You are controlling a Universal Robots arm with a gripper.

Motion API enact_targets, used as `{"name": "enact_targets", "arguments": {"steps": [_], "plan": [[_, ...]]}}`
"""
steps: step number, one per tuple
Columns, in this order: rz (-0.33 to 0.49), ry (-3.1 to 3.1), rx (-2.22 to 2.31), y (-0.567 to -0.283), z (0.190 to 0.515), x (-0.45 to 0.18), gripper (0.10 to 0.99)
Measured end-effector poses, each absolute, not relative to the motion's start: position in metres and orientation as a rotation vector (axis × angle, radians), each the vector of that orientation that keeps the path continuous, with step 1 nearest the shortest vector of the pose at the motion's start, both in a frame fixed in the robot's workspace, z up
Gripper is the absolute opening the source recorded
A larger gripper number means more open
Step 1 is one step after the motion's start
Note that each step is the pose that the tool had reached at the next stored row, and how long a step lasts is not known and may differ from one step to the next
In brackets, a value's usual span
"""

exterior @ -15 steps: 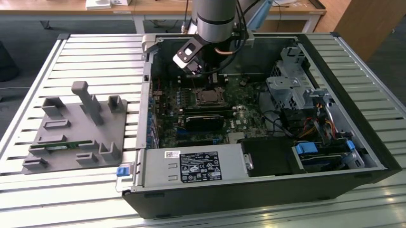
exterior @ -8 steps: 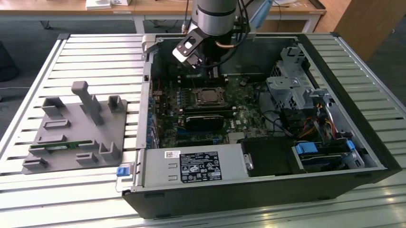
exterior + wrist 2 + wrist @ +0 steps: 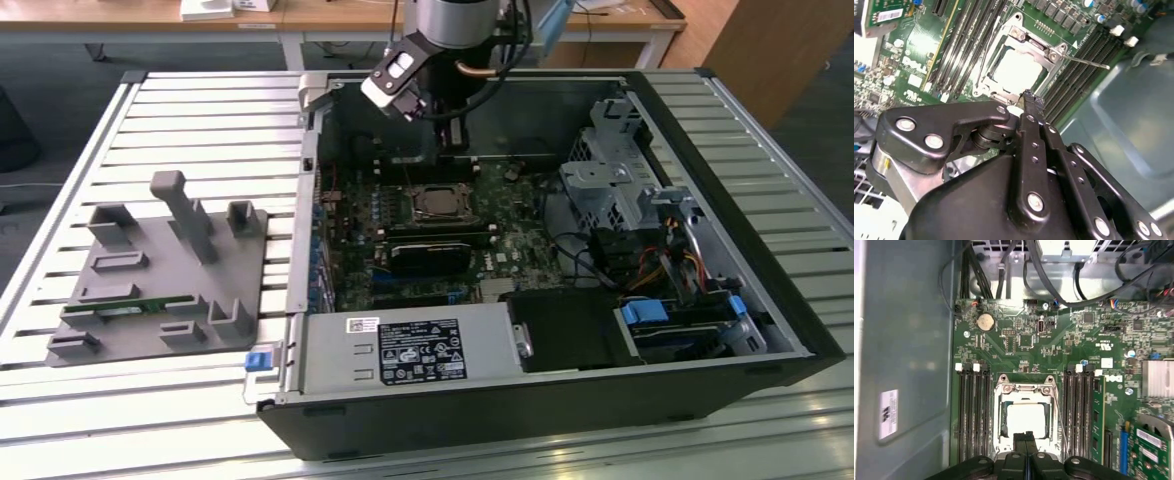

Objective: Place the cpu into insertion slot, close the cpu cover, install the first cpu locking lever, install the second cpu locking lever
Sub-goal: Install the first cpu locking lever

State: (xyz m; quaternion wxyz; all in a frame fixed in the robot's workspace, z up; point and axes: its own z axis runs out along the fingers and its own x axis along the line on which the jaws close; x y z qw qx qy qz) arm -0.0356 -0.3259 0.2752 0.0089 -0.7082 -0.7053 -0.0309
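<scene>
The cpu [image 3: 1025,419] lies in the insertion slot [image 3: 437,203] on the green motherboard, its pale metal top showing through the window of the cpu cover [image 3: 1002,416]. The silver cover frame lies flat over the chip. One thin locking lever [image 3: 1086,61] sticks out sideways from the socket over the memory slots. Another lever [image 3: 985,52] runs along the opposite side of the frame. My gripper [image 3: 1025,436] hovers just beside the socket's edge, black fingers pressed together and holding nothing. In the second wrist view the gripper [image 3: 1030,98] has its tips close above the frame's corner.
Black memory slots [image 3: 972,415] flank the socket on both sides. A long black module [image 3: 434,250], the power supply [image 3: 407,350] and a drive cage [image 3: 614,180] with cables fill the case. A grey fixture plate [image 3: 160,270] sits on the slatted table at the exterior view's left.
</scene>
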Motion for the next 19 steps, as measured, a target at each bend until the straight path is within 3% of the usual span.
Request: {"name": "enact_targets", "arguments": {"steps": [19], "plan": [[-0.094,-2.336,-2.067,-0.3259,0.2860,-0.0356,0.106]]}}
